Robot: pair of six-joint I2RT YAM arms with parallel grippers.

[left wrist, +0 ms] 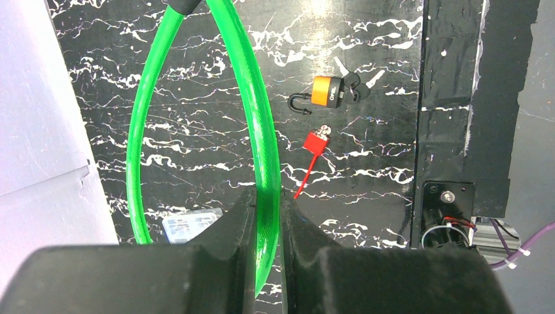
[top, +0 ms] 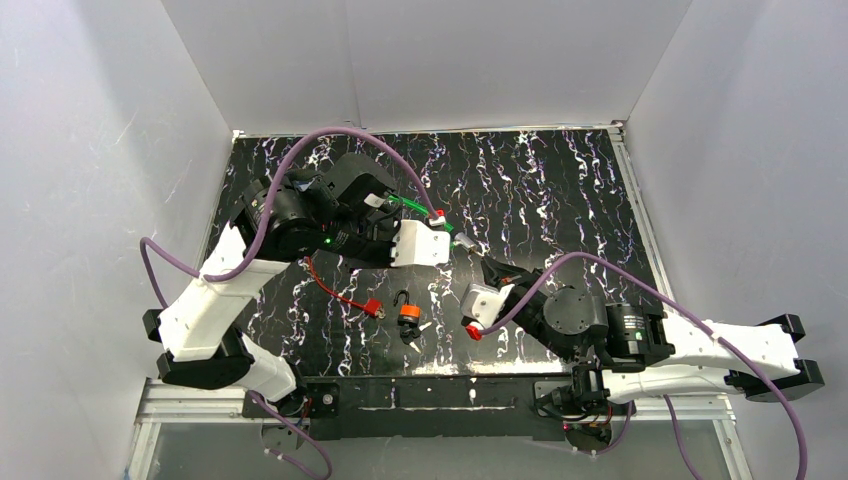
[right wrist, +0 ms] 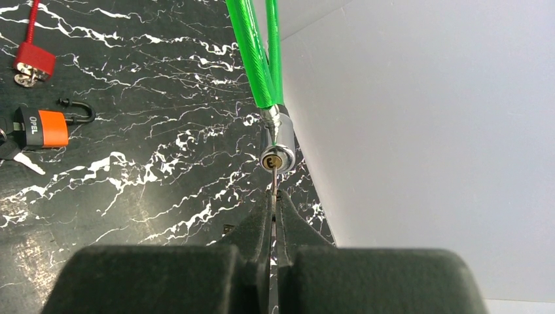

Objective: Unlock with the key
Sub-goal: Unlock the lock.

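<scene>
The key (right wrist: 275, 179) is poking into the keyhole of the silver lock cylinder (right wrist: 278, 148), which is hanging above the bench (top: 560, 190). Right gripper (right wrist: 275, 197) is pinching the key, left gripper (left wrist: 267, 204) is clamping the green cable (left wrist: 262, 150).

The left hand (left wrist: 268, 199) clamps a green cable (left wrist: 252, 98) between two black fingers (left wrist: 239, 219), its loop arcing well left of an orange padlock (left wrist: 327, 91) on the black marbled surface (left wrist: 196, 144). Keys (left wrist: 357, 88) touch the padlock's right side. A red lock (left wrist: 316, 142) lies just below it, and a clear plastic piece (left wrist: 190, 226) lies farther below-left.
</scene>
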